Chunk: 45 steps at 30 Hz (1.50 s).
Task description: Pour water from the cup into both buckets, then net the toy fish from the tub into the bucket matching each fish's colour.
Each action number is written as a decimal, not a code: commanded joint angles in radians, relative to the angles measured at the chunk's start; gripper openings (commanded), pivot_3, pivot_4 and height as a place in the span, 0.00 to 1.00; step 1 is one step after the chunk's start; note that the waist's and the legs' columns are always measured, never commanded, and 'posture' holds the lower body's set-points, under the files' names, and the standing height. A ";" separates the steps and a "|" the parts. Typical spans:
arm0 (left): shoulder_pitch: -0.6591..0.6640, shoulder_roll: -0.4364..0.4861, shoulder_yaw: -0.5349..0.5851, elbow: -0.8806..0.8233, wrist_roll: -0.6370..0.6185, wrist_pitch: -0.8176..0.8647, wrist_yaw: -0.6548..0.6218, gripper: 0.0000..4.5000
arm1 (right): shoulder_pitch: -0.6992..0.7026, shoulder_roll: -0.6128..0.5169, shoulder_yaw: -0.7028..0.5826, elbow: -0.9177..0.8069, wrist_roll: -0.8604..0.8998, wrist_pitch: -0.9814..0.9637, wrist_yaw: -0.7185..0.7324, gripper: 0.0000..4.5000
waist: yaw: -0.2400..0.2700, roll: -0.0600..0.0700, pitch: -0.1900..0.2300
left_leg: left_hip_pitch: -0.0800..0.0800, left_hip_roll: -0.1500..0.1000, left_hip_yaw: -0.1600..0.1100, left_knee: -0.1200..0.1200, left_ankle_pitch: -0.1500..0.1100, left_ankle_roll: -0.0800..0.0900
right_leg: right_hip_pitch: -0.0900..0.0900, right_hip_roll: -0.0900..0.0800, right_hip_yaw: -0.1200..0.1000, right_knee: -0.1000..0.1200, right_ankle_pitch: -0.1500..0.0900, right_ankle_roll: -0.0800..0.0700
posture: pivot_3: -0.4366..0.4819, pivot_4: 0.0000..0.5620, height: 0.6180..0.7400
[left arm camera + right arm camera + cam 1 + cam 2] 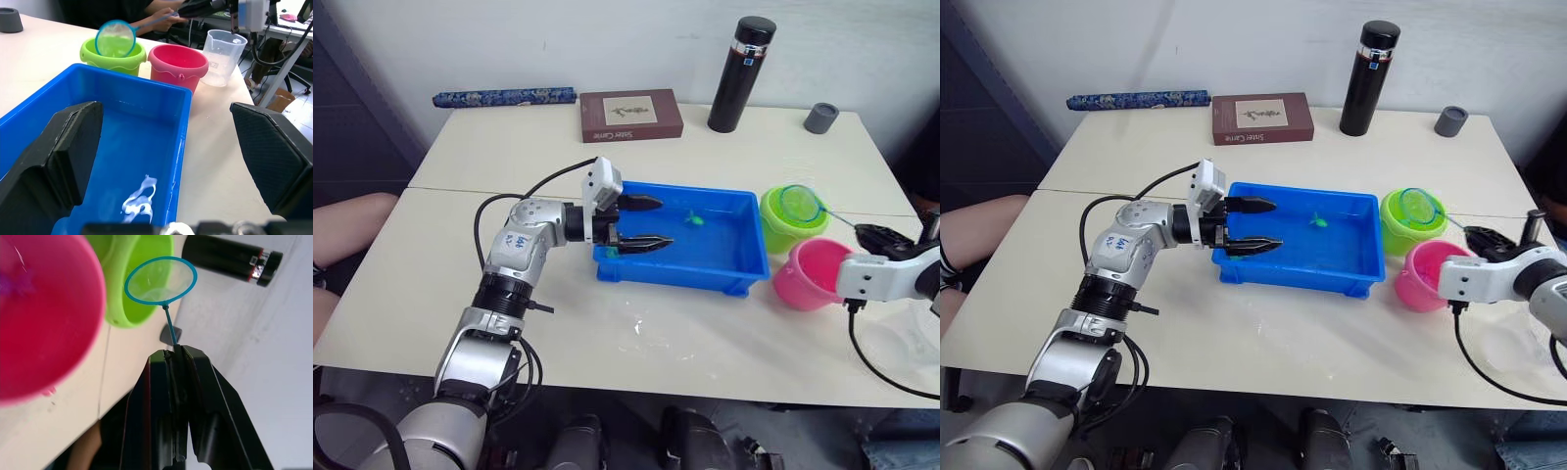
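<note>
**Net held over green bucket, left gripper spread at tub**

Right gripper [176,350]: fingers pressed together on the thin handle of the net [800,203], hoop held over the mouth of the lime green bucket [787,223]. Hoop looked bare in the right wrist view, though hard to tell for sure through the mesh.

Left gripper [646,222]: fingers spread wide, gripping nothing, reaching over the left end of the blue tub [677,271]. 1 finger inside the tub above the water, the other at the near rim by the corner.

Tub placed mid-table, long side facing the robot. 2 green toy fish [694,219] seen floating in it, one toward the far wall, the other at the near left corner. No telling whether more fish lay in the tub.

2 buckets stood just right of the tub: the green one farther back, the pink bucket [811,275] nearer the robot, touching or almost touching each other. Something small and dark seen inside the pink one in the right wrist view, too blurred to name.

Clear cup [223,56] upright on the table beyond the pink bucket, seen from the left wrist.

Farther back on the table: tall black flask [740,75], small grey cup [821,117], brown book [630,116], patterned blue roll [504,97].
</note>
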 commanded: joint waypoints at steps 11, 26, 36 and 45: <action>-0.004 0.069 -0.001 0.029 0.035 -0.031 -0.019 0.99 | -0.277 0.443 -0.143 -0.469 0.849 0.924 0.273 0.00 | 0.000 0.002 0.000 | -0.001 0.000 -0.004 0.001 0.000 0.000 | 0.000 0.001 -0.003 0.001 0.000 0.000 | 0.48 0.27 1.00; 0.162 0.121 0.025 -0.208 0.026 0.024 0.063 0.99 | -0.498 0.799 -0.106 -0.316 1.106 1.500 0.052 0.00 | -0.003 0.002 -0.001 | -0.002 -0.002 -0.005 0.002 0.000 0.001 | -0.001 -0.001 0.000 0.002 0.000 0.000 | 0.48 0.27 1.00; 0.186 0.136 0.042 -0.299 0.009 0.082 0.116 0.99 | -0.617 0.844 -0.084 -0.055 1.018 1.327 -0.045 0.00 | -0.005 0.002 -0.001 | -0.002 -0.002 -0.002 0.001 0.000 0.001 | -0.002 -0.001 0.000 0.002 0.000 0.000 | 0.48 0.27 1.00; 0.128 0.118 0.046 -0.241 -0.012 0.080 0.127 0.99 | -0.624 0.812 -0.064 -0.084 1.018 1.222 -0.046 0.00 | -0.004 0.003 -0.001 | -0.002 -0.002 -0.002 0.001 0.000 0.001 | -0.003 -0.001 0.000 0.003 0.000 0.000 | 0.48 0.27 1.00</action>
